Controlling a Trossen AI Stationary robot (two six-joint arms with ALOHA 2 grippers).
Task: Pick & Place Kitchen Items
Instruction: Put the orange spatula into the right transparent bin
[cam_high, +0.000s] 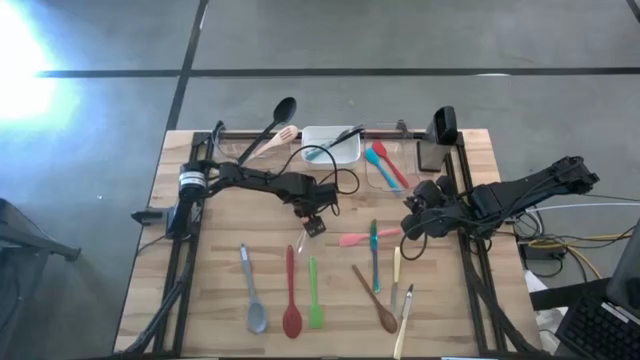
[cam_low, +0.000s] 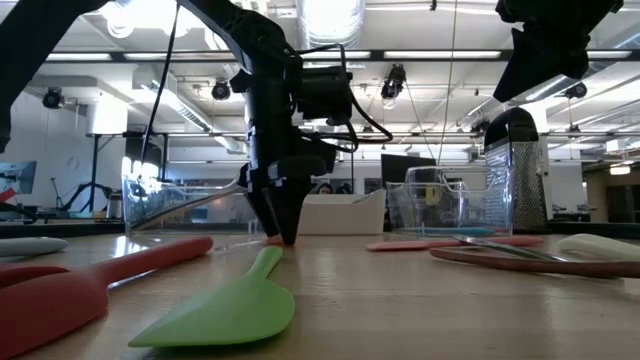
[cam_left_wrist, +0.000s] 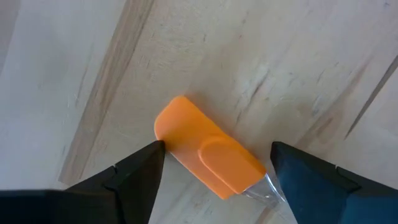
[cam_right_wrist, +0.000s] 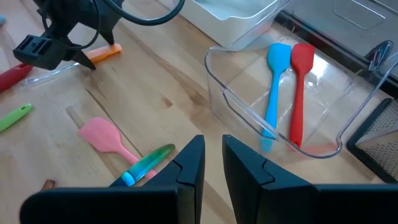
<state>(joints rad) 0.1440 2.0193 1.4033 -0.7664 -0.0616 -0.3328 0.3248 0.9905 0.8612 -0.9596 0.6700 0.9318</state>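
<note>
My left hand (cam_left_wrist: 211, 163) is spread wide, straddling the orange spatula (cam_left_wrist: 208, 152) flat on the desk (cam_high: 220, 290) mid-board. Risk as I see it: fingers closing off-center on the blade, so it skids or pivots out. Right hand (cam_right_wrist: 213, 163) narrow, empty, near the clear tub (cam_right_wrist: 323, 146) holding blue and red spatulas.

— Any writing you can read from here, on the utensils or tubs?
— None. No label, brand, number or sign is legible on anything in sight.
</note>
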